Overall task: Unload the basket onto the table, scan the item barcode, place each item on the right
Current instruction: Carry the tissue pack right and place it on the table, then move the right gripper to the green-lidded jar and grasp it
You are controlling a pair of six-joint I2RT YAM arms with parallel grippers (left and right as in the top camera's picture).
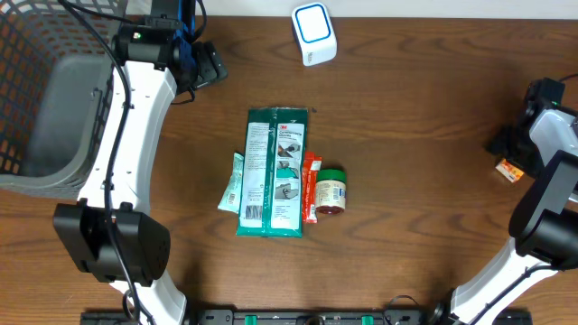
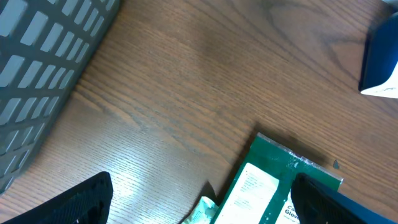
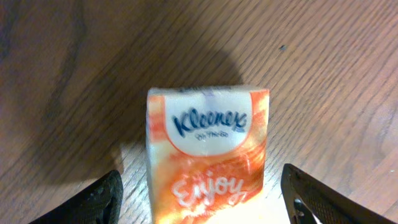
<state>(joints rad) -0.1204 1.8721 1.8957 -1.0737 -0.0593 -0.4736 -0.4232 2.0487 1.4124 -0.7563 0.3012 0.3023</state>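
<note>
An orange and white Kleenex tissue pack (image 3: 208,152) lies on the wooden table, seen as a small orange pack (image 1: 511,170) at the far right edge in the overhead view. My right gripper (image 3: 202,202) hangs over it, open, one finger on each side and neither touching the pack. The white and blue barcode scanner (image 1: 313,33) stands at the back centre; its blue edge (image 2: 380,59) shows in the left wrist view. My left gripper (image 2: 202,199) is open and holds nothing, above the table at the back left (image 1: 206,65).
A green glove package (image 1: 274,171) lies mid-table with a mint sachet (image 1: 232,183) on its left, and a red stick pack (image 1: 311,187) and a green-lidded jar (image 1: 330,190) on its right. A grey mesh basket (image 1: 45,99) fills the left edge.
</note>
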